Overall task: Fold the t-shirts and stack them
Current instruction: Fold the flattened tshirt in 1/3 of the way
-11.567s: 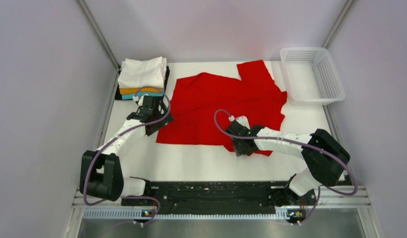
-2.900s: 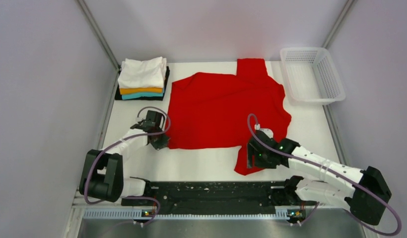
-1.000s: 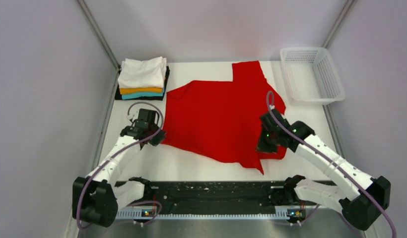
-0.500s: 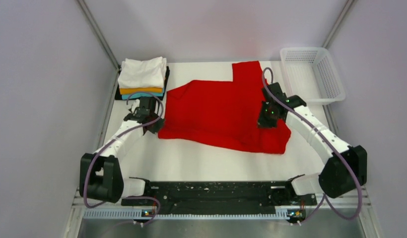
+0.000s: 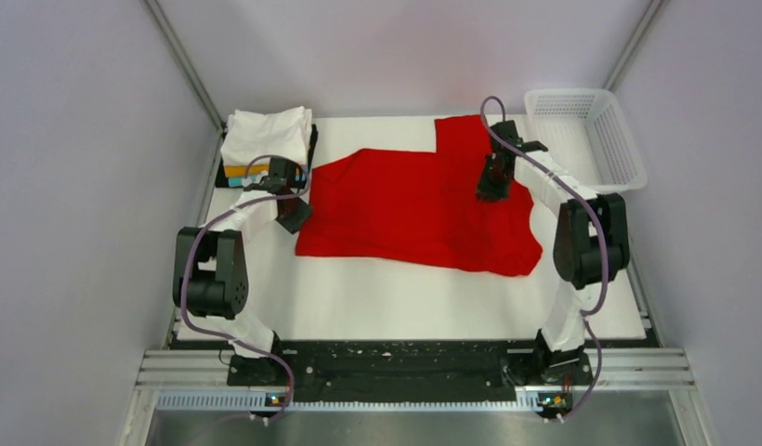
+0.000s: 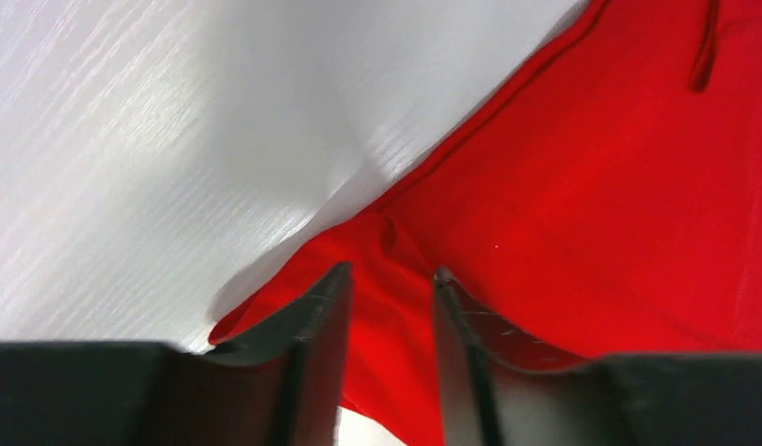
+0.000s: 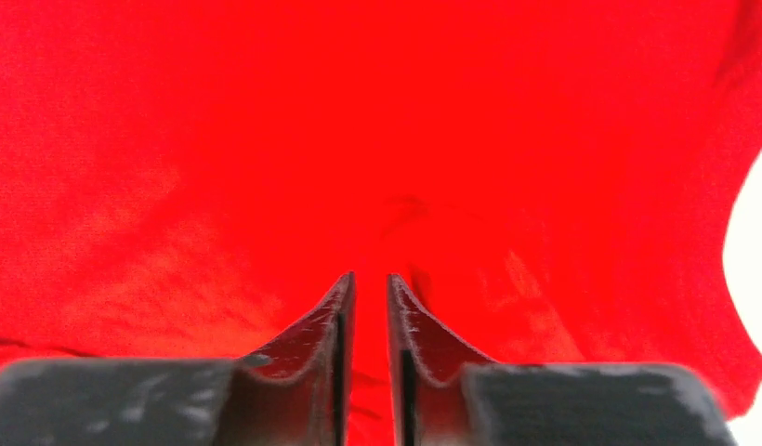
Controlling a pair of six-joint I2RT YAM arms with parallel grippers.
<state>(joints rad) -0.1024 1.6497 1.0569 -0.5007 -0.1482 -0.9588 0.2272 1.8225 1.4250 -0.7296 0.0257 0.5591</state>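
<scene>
The red t-shirt (image 5: 410, 209) lies across the middle of the table, its near part folded back over itself, one sleeve (image 5: 463, 130) pointing to the far edge. My left gripper (image 5: 293, 214) hovers at the shirt's left edge. In the left wrist view, this gripper (image 6: 391, 269) is open, with red cloth (image 6: 591, 186) lying loose below the gap. My right gripper (image 5: 490, 190) is over the shirt's right shoulder area; its jaws (image 7: 370, 276) stand slightly open above the cloth (image 7: 359, 121). A stack of folded t-shirts (image 5: 266, 136), white on top, sits at the far left.
A white mesh basket (image 5: 587, 139) stands at the far right corner. The folded stack is just behind the left wrist. Bare white table (image 5: 396, 297) stretches between the shirt and the arm bases. Grey walls close in on both sides.
The right arm carried the shirt's near edge away toward the far side, folding it over. Both grippers, shut on the cloth before, have now parted and let it go.
</scene>
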